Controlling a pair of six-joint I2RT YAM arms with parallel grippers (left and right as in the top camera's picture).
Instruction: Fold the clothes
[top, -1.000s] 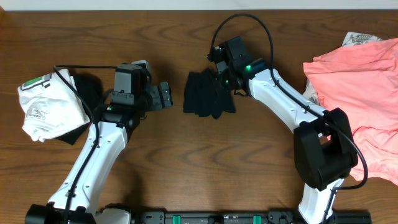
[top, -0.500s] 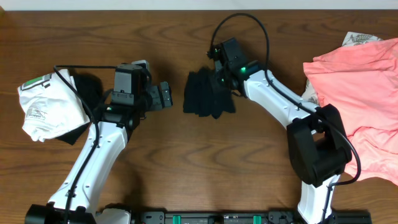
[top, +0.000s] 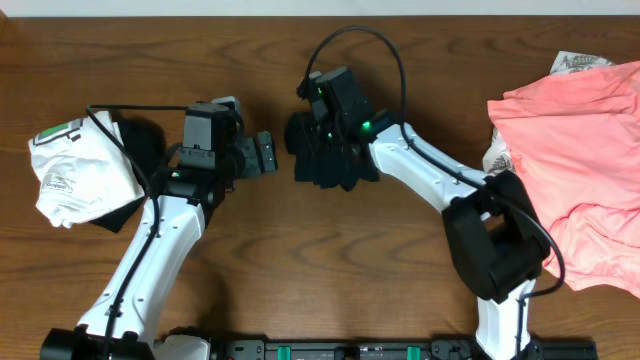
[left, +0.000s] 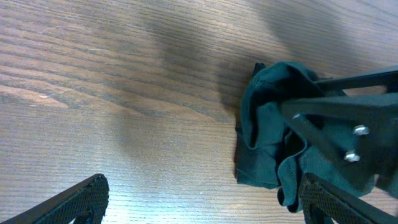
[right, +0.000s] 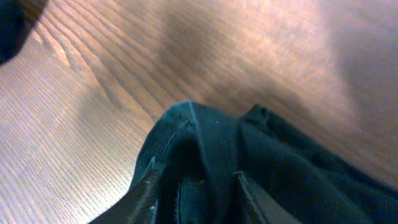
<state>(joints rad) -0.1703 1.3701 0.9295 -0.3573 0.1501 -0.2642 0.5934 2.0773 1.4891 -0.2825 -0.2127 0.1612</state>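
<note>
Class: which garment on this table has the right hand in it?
The black bundle at the centre: the right hand is in its folds. The white printed garment and pink garment lie far aside.

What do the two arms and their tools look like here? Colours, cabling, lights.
The left arm and right arm have white links and bulky black joint housings. A black cable loops above the right wrist; another runs along the left arm. A green light glows on the right wrist. The left tool is black, its fingers textured.
</note>
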